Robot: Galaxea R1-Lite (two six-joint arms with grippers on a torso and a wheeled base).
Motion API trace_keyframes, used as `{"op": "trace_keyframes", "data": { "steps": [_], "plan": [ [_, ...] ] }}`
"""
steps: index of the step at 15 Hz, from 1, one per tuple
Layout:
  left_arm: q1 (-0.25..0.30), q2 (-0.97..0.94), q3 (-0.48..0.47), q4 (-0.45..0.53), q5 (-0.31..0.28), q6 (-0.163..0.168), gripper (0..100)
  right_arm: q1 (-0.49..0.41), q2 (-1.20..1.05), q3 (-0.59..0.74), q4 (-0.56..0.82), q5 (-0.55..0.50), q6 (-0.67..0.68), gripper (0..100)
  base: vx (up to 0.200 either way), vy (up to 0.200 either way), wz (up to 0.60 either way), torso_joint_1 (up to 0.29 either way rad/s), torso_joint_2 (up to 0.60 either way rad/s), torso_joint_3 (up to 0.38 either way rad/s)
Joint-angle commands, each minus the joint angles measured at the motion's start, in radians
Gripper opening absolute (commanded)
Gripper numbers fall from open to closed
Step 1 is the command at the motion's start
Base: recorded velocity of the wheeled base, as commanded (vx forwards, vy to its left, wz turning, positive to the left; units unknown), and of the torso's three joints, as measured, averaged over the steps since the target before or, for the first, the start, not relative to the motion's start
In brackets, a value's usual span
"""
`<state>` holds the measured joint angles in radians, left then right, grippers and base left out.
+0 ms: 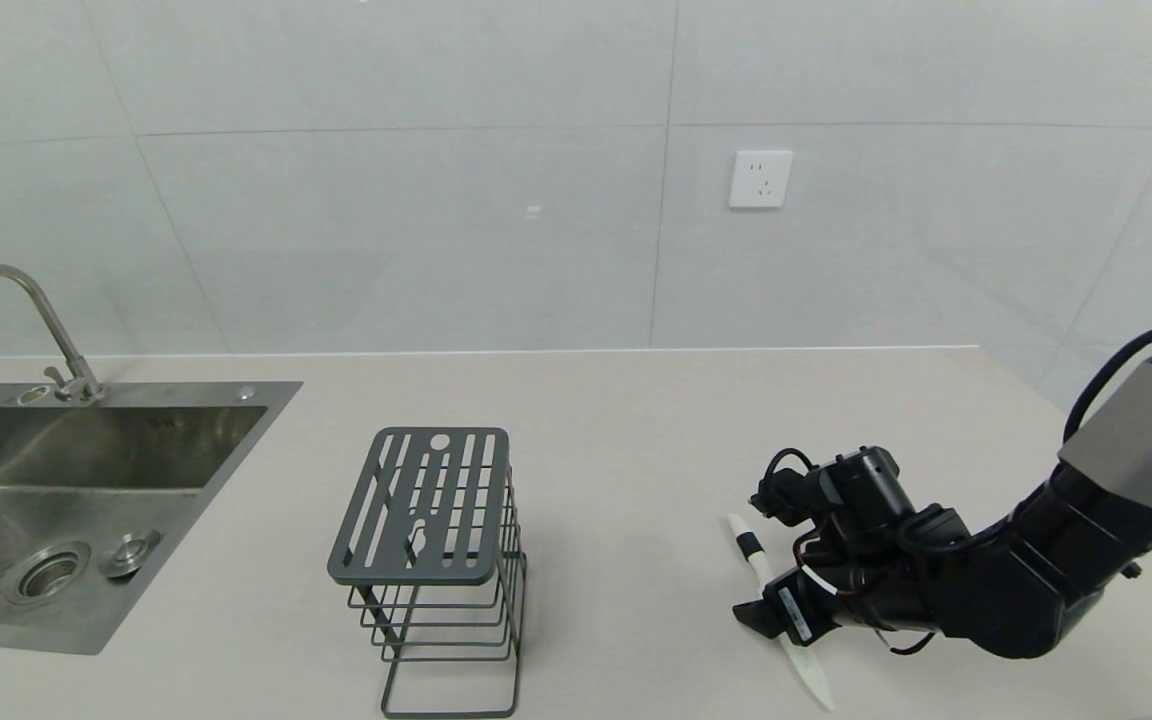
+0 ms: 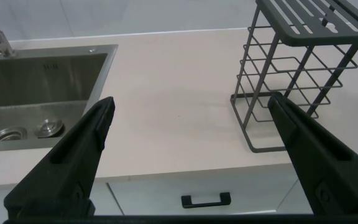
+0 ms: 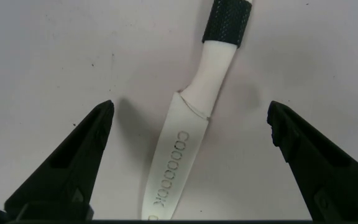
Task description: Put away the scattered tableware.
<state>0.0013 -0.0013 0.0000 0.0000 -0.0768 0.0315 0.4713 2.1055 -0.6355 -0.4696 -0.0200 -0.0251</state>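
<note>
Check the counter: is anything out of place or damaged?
The knife lies loose on the counter, right of the rack, rather than slotted in it; the open right hand hovers over it. A thin line where blade meets handle may be a seam or a crack; I cannot tell. Nothing spilled.

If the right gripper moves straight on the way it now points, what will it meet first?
Most likely the white knife with a black band on its handle, lying flat on the pale countertop: it sits between the open fingers of the right gripper. How far off is unclear.
</note>
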Motion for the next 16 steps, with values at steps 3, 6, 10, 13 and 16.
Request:
{"op": "trace_keyframes", "data": {
  "steps": [3,6,10,13,16],
  "plan": [
    [0.000,0.001,0.000,0.000,0.000,-0.001,100,0.001,0.004,-0.001,0.000,0.000,-0.007,100,0.000,0.000,0.00,0.000,0.00,0.000],
    [0.000,0.001,0.000,0.000,0.000,0.001,100,0.000,0.011,-0.009,0.000,0.000,-0.009,100,0.000,0.000,0.00,0.000,0.00,0.000],
    [0.000,0.001,0.000,0.000,0.000,0.001,100,0.003,0.056,-0.029,0.002,0.000,-0.010,100,0.000,0.000,0.00,0.000,0.00,0.000],
    [0.000,0.001,0.000,0.000,0.000,-0.001,100,-0.003,0.070,-0.024,0.003,-0.001,-0.009,0,0.000,0.000,0.00,0.000,0.00,0.000],
    [0.000,0.001,0.000,0.000,0.000,-0.001,100,-0.011,0.070,-0.012,0.003,-0.001,-0.009,0,0.000,0.000,0.00,0.000,0.00,0.000]
  ]
}}
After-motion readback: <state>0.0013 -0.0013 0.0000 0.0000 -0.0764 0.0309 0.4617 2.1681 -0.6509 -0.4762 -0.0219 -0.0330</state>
